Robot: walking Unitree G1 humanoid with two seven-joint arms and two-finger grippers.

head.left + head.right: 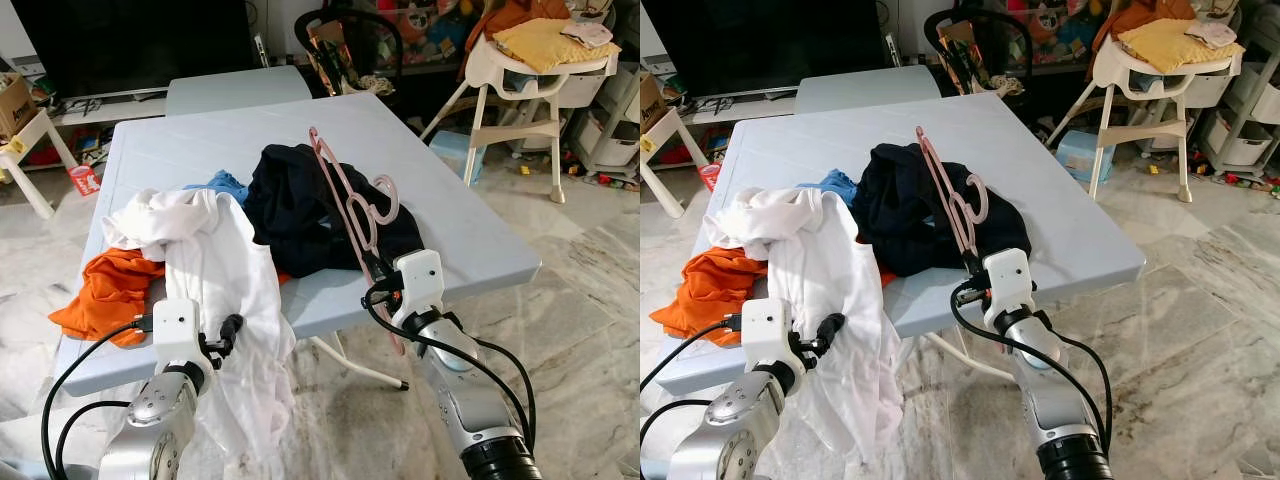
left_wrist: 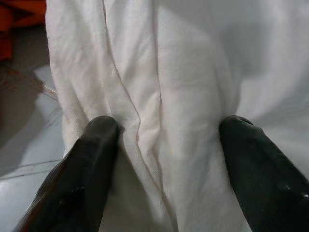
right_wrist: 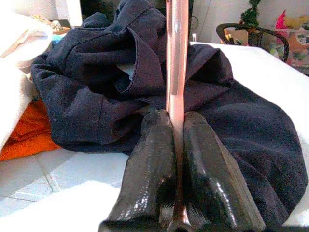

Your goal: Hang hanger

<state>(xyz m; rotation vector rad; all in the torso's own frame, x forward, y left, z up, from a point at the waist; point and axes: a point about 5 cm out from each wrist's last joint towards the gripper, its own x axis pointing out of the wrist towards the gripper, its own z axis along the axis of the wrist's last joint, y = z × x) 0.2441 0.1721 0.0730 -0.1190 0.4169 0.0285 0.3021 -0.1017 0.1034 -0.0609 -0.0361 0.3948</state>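
Two grippers at table (image 1: 470, 240) edge. Pink hanger (image 1: 345, 195) is pinched between the pressed fingers of the right gripper (image 3: 176, 145), long axis pointing up and away over the dark garment (image 1: 300, 205). White shirt (image 1: 230, 280) is straddled by the spread left gripper (image 2: 169, 145), well left of the hanger

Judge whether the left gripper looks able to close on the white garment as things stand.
Probably yes: the left gripper is open with its fingers pressed against the white garment, a fold bunched between them and nothing in the way.
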